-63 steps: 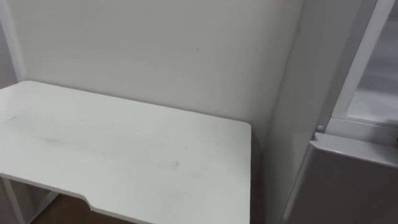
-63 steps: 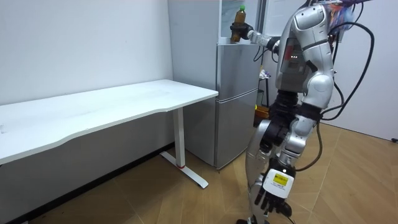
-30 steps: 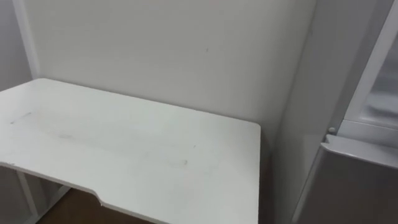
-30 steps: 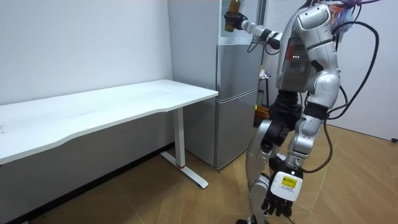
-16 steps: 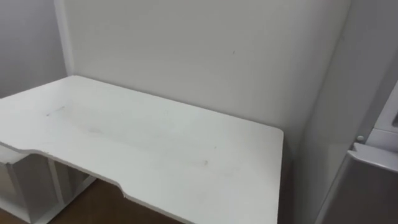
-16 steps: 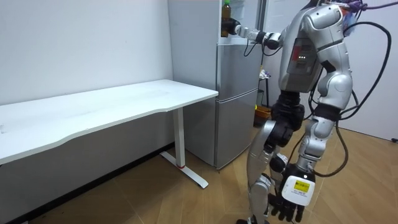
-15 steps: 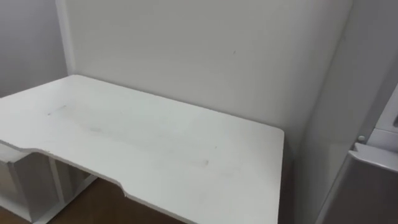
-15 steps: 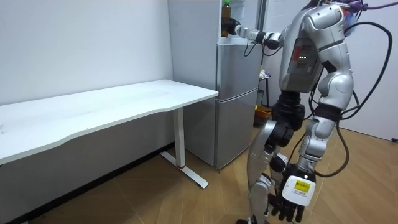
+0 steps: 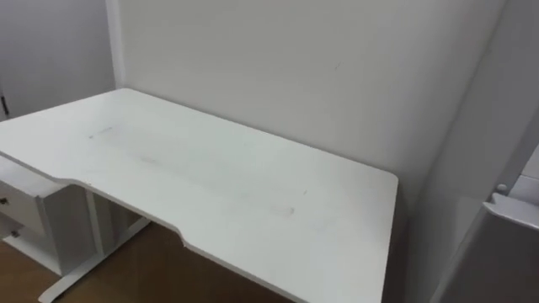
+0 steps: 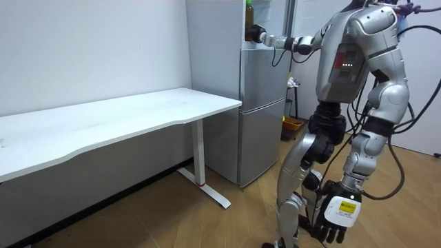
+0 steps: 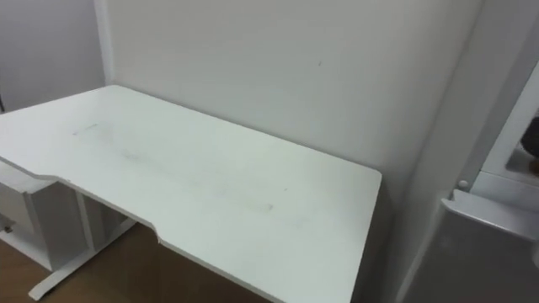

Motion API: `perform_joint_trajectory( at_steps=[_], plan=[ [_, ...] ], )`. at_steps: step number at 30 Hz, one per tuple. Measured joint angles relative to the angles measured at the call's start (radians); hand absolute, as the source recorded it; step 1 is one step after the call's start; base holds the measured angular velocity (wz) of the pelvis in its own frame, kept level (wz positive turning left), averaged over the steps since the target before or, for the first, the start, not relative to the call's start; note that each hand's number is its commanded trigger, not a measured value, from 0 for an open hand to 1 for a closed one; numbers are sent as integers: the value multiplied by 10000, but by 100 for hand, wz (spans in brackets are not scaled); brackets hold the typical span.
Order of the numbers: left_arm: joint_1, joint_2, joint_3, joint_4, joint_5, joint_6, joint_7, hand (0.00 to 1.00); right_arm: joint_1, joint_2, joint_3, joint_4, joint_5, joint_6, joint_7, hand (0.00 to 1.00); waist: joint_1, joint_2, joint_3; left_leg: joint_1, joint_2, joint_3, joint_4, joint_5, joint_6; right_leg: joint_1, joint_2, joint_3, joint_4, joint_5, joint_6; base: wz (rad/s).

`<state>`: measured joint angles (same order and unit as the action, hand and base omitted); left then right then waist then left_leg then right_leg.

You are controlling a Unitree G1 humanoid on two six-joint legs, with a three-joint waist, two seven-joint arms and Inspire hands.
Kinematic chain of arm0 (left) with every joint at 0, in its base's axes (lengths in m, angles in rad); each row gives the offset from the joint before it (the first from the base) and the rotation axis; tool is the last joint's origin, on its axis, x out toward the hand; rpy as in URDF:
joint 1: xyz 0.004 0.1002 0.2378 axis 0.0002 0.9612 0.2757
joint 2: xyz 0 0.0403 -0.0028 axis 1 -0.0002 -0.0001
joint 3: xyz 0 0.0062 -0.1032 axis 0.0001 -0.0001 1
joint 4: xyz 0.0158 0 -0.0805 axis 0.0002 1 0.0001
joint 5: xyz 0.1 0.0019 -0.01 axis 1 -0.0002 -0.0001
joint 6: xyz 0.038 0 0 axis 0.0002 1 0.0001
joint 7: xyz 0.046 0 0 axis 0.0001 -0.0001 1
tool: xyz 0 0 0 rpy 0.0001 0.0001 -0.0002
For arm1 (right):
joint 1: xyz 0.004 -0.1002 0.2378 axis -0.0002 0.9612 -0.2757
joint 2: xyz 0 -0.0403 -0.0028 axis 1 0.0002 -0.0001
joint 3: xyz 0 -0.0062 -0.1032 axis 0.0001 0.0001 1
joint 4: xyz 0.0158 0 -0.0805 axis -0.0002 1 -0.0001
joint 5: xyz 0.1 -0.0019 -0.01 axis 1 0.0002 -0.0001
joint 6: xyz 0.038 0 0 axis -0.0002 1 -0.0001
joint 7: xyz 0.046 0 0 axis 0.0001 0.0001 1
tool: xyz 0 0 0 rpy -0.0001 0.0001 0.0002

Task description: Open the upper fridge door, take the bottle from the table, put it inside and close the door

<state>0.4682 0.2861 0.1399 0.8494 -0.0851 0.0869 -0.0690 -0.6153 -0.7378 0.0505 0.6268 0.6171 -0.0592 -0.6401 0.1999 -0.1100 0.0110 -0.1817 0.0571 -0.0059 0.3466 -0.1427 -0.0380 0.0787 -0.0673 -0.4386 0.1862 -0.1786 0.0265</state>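
In the room view I stand in front of the grey fridge, with my right arm stretched out to its open upper compartment. My right hand is shut on the dark bottle with a green cap, held upright at the left edge of that opening. My left hand hangs low beside my leg, fingers relaxed and holding nothing. In the right eye view the fridge's lower door top and the white upper opening lie at the right edge.
A long white desk stands against the wall to the left of the fridge, with a white drawer unit under its left end. Wooden floor lies open around me. A small yellow box sits on the floor beyond the fridge.
My right hand has moved the bottle toward the room view's left at the upper opening. My body has shifted toward the room view's right, and the eye views have swung left.
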Motion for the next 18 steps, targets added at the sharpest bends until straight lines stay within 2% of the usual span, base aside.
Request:
perform_joint_trajectory(
  at_steps=[2,4,9,18],
  plan=[
    [-46,84,-147,6,-5,0,0,0,-69,0,138,269,3,-254,-24,0,34,7,7,-12,6,-26,-4,42,-18,-107,6,-10,-4,-39,-41,4],
    [-97,137,-288,29,-11,-2,0,0,-96,1,184,397,3,-353,-43,0,74,19,15,-13,13,-50,-11,63,-34,-111,13,-29,8,-106,3,0],
    [-451,221,-866,130,-10,-1,4,0,-136,17,375,776,8,-939,-112,0,147,44,34,-100,50,-26,2,77,-48,-233,23,-21,33,-142,21,-2],
    [-793,264,-1080,50,-8,-54,289,0,-140,36,427,815,-26,-1502,-112,0,208,50,54,-264,90,167,-6,54,-66,-510,12,177,36,-92,42,-7]
  ],
)
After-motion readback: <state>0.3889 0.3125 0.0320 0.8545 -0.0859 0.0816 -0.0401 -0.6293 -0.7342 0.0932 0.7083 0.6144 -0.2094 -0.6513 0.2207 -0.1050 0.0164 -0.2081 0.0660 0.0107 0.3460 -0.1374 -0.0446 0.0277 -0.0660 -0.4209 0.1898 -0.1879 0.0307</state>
